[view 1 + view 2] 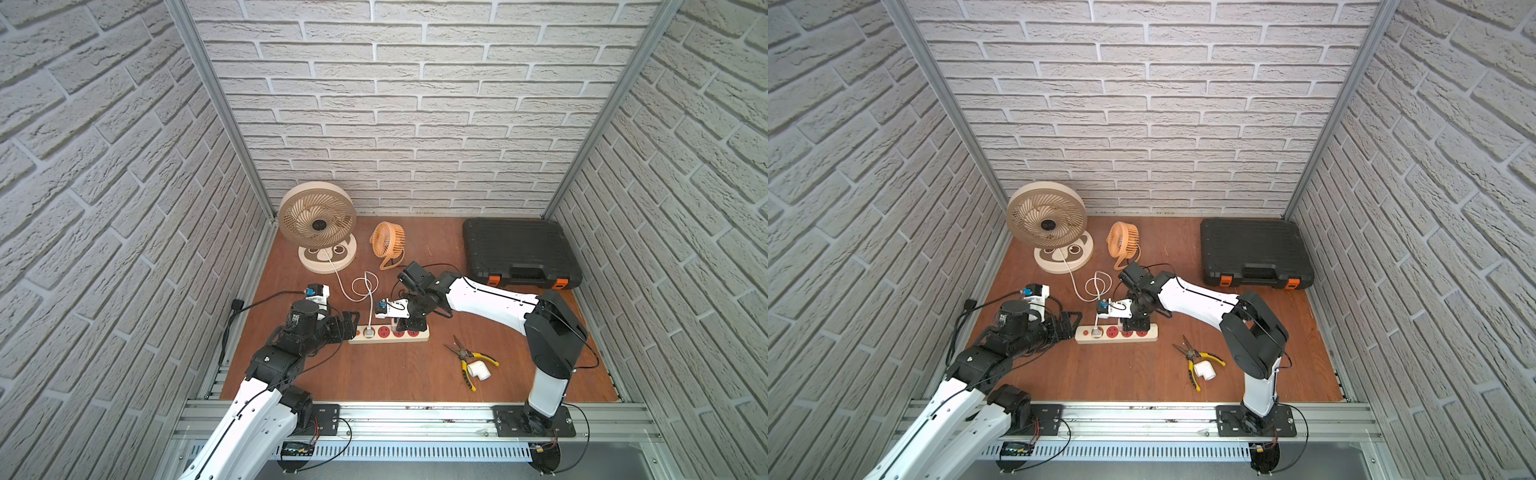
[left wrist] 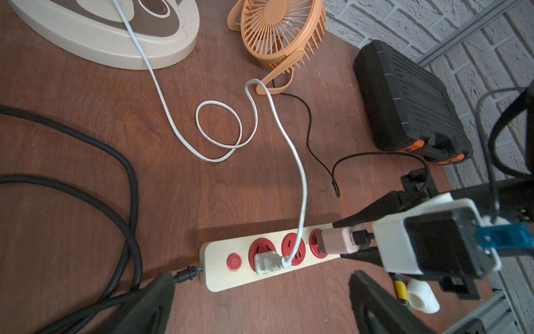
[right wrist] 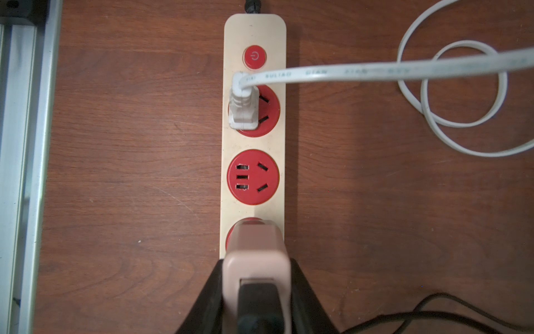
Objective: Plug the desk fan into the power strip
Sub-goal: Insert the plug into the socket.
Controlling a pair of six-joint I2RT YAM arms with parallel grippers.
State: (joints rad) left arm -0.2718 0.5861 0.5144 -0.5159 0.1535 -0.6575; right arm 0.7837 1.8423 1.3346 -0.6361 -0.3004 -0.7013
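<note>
Enclosure: white brick-pattern walls on three sides, metal frame posts, and a brown wood-grain worktop [image 1: 395,374].

Top views. The power strip [image 1: 384,337] lies in the worktop's left half, nearer the front edge than the back edge. Its long axis runs parallel to the front edge, with the button end toward the left edge. The right end effector [image 1: 405,328] points down over the half away from the button. The left end effector [image 1: 348,324] sits just beside the button end, not touching it. A beige fan [image 1: 318,224] occupies the back-left corner, with an orange fan [image 1: 388,241] beside it. A black tool case [image 1: 519,249] fills the back-right corner.

Left wrist view. The left end effector's jaws are spread fully and hold nothing. A white plug [image 2: 264,261] sits in the socket next to the button, and its cord runs to the beige fan's base. A thin black cord leaves the orange fan's foot toward the right arm.

Right wrist view. The right end effector's jaws are clamped on a pink adapter [image 3: 255,260], which covers the third socket from the button [image 3: 254,57]. The second socket [image 3: 252,176] is empty. Whether the prongs are seated cannot be told.

Assessment: the target socket lies directly ahead of the adapter, square to the strip's long axis. The right arm is in place to press, and the left hovers open near the strip's button end.
</note>
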